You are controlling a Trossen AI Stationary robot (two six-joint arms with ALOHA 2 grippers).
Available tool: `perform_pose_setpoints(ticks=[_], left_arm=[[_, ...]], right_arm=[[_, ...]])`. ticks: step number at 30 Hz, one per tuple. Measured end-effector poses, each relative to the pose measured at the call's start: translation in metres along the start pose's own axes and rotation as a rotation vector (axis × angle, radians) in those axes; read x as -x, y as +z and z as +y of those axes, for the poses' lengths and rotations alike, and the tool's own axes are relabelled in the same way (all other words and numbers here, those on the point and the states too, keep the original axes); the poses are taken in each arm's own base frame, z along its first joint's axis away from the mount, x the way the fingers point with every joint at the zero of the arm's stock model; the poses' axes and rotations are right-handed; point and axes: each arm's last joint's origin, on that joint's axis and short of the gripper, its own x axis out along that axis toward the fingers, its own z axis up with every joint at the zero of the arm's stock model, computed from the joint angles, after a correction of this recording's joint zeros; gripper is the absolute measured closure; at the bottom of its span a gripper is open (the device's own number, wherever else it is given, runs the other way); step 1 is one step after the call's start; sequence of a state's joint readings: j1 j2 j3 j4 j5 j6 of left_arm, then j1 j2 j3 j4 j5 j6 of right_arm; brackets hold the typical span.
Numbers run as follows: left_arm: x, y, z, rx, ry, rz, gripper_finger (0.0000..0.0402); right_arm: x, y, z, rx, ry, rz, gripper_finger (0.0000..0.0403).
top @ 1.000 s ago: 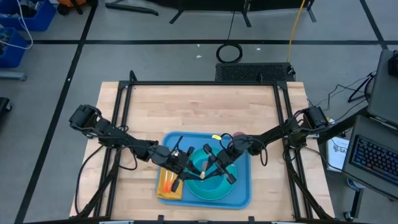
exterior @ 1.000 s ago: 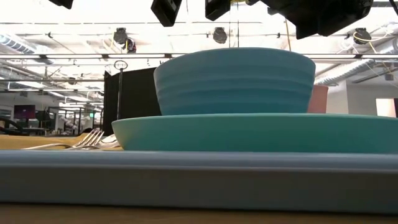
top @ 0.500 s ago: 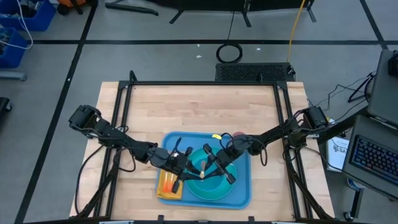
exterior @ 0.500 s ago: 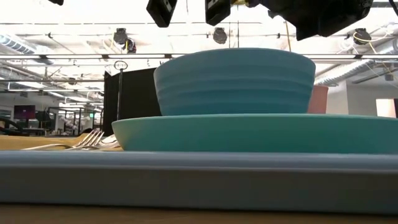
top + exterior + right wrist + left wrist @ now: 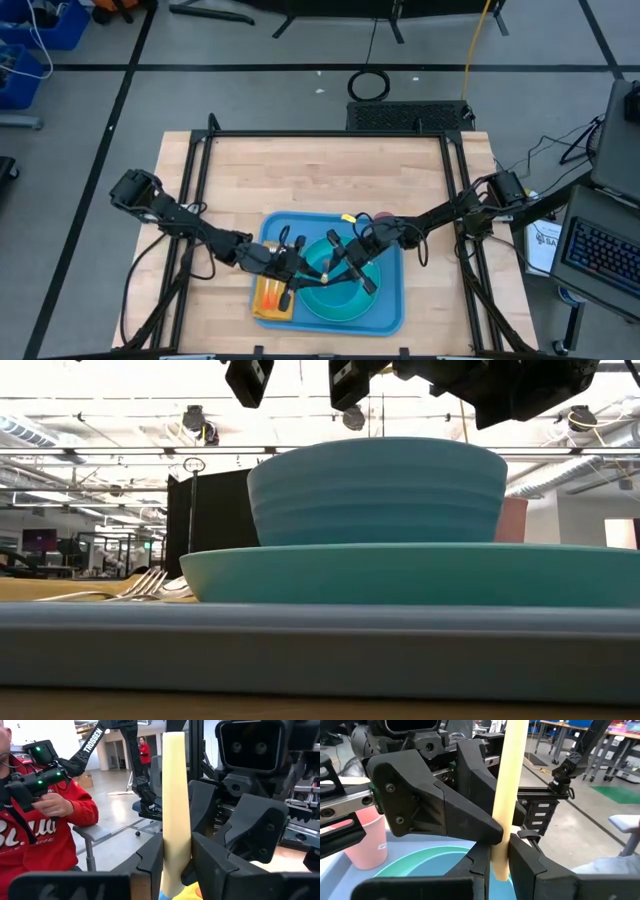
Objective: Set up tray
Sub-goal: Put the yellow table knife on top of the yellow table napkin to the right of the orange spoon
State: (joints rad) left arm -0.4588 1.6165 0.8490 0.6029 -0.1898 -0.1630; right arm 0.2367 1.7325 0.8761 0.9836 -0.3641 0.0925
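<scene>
A cream-coloured stick (image 5: 509, 780) stands upright above the blue bowl (image 5: 377, 490). The bowl sits on the turquoise plate (image 5: 420, 572), on the light-blue tray (image 5: 388, 312). My left gripper (image 5: 500, 864) comes from the table's left and is shut on the stick. My right gripper (image 5: 176, 860) faces it from the right, open. Its fingers (image 5: 152, 857) stand close on either side of the same stick (image 5: 175, 795). In the high view the two grippers, left (image 5: 303, 268) and right (image 5: 342, 262), meet over the bowl (image 5: 340, 292). My left gripper pinches the stick near its lower end (image 5: 500, 851) between its two fingers. The fingers come in about level from the table's left and lie across the stick. The stick stands upright, clear of the bowl. My right gripper flanks the stick; whether it touches it I cannot tell.
An orange napkin (image 5: 270, 298) with forks (image 5: 140, 585) lies on the tray's left part. A pink cup (image 5: 367, 845) stands at the tray's far right corner. Bare wooden table (image 5: 300, 175) lies beyond the tray. A person in red (image 5: 45, 820) sits past the table.
My left gripper has turned a little at the wrist, and its forearm has swung slightly toward the table's near edge. The stick stays upright above the bowl.
</scene>
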Motion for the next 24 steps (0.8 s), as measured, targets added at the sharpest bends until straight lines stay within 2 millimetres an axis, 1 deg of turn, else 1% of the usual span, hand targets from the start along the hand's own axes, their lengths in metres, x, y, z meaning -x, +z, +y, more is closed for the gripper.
perform_pose_setpoints(ticks=[12,24], left_arm=[[0.001,-0.003,-0.006,0.014,0.021,0.02,0.0354],[0.006,-0.012,-0.018,-0.001,0.138,0.061,0.0354]], right_arm=[[0.0,0.001,0.0,0.002,0.0,-0.007,0.0312],[0.0,0.002,0.0,0.007,0.0,-0.021,0.0312]])
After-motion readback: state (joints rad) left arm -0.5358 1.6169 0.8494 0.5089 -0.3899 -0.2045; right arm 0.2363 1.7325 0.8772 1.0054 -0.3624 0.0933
